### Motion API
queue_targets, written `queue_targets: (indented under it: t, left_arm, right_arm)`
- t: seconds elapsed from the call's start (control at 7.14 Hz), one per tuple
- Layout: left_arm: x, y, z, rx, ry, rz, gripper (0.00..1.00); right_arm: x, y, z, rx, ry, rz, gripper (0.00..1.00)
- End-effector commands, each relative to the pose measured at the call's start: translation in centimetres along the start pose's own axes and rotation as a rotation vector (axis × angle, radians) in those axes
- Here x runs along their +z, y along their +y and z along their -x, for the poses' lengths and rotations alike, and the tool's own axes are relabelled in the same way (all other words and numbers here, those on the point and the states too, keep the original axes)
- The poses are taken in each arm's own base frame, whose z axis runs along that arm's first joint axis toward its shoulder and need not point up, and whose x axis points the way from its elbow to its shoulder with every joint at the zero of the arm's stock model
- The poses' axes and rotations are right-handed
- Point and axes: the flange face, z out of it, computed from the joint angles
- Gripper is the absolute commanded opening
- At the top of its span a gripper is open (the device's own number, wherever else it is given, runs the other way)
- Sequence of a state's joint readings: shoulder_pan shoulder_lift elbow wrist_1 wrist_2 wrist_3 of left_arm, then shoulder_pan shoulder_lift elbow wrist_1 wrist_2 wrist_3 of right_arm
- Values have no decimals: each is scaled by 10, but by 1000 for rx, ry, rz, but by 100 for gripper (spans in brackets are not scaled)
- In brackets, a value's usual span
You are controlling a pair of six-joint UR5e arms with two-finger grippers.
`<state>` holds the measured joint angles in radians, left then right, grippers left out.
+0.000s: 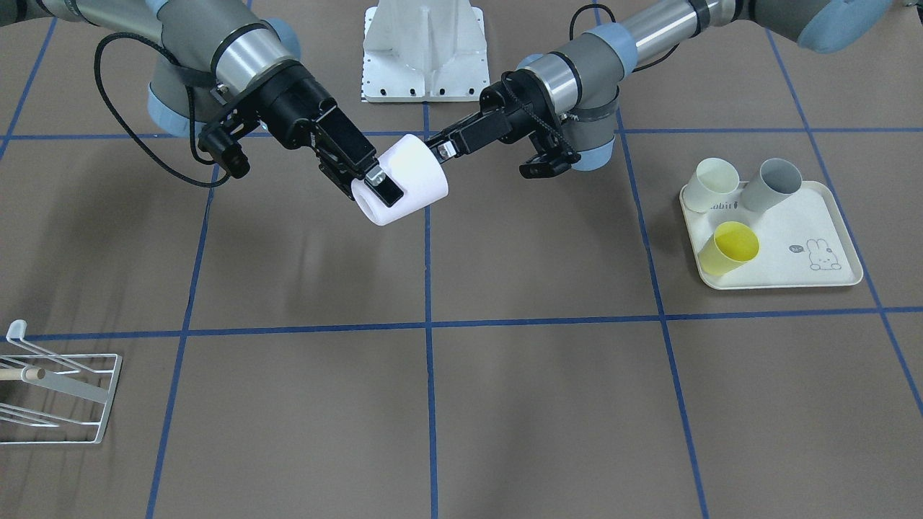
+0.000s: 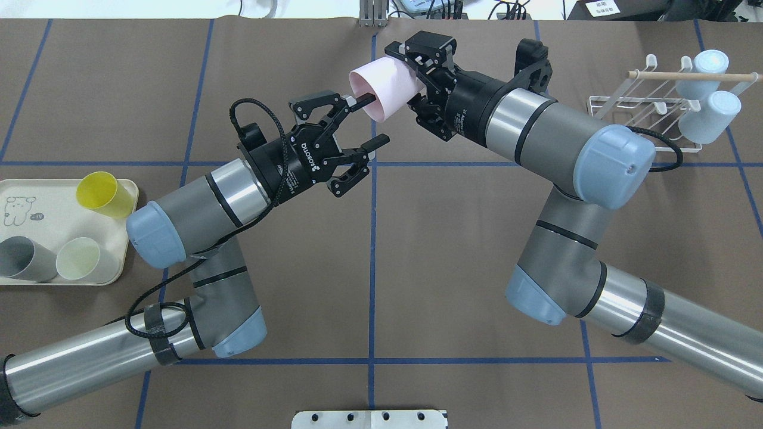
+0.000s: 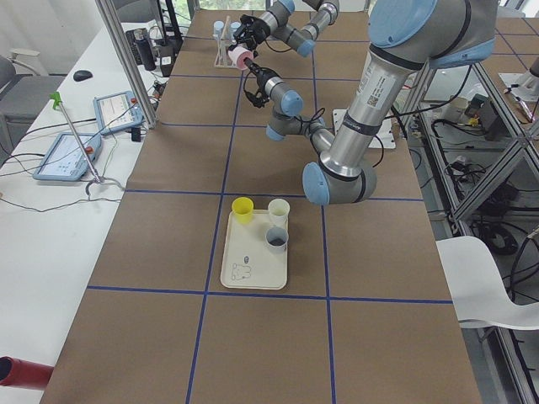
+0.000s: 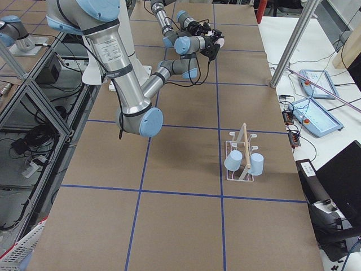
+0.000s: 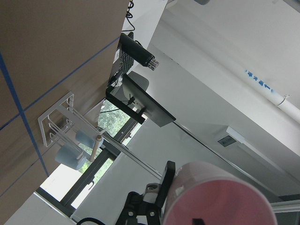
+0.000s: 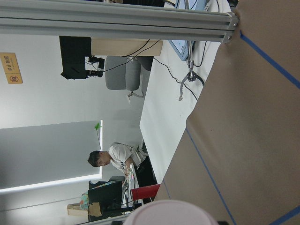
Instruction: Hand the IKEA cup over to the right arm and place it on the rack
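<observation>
The pale pink IKEA cup [image 2: 386, 88] hangs on its side above the middle of the table, and looks white in the front view [image 1: 411, 176]. The right arm [image 2: 536, 128] has its gripper [image 1: 380, 189] shut on the cup's base end, one finger lying along the side. My left gripper [image 2: 367, 120] is open at the cup's mouth end: its upper finger rests by the rim and its lower finger stands apart below. The white wire rack [image 2: 647, 104] with its wooden dowel stands at the table's far right, also seen at the front view's lower left [image 1: 61, 393].
Two light-blue cups [image 2: 709, 65] [image 2: 712, 113] hang on the rack. A cream rabbit-print tray [image 1: 789, 220] on my left side holds a yellow cup [image 1: 730, 246], a grey cup [image 1: 773, 184] and a cream cup [image 1: 710, 184]. A person [image 6: 115, 157] sits beyond the table.
</observation>
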<state>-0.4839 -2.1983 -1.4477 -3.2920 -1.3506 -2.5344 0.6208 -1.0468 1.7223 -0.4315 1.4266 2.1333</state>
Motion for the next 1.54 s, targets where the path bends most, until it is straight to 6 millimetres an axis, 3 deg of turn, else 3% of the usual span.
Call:
queue_targets:
  t: [0.0, 0.28, 0.7, 0.98, 1.12, 1.4]
  left_arm:
    - [-1, 1, 1, 22, -7, 3, 100]
    - [-1, -3, 1, 127, -17, -6, 100]
    - [12, -15, 8, 475, -112, -101, 100]
    - [21, -25, 11, 631, -208, -175, 100]
    - [26, -26, 12, 707, -264, -209, 100]
    - [36, -16, 3, 817, -385, -279, 100]
  right_arm:
    - [-5, -12, 6, -21, -27, -8, 0]
    - [-10, -53, 17, -172, -26, -84, 0]
    - [-26, -151, 23, -438, 159, -307, 0]
    - [-40, -205, 21, -601, 327, -475, 0]
    - [-51, -229, 9, -719, 409, -575, 0]
    - [-95, -276, -35, -888, 562, -706, 0]
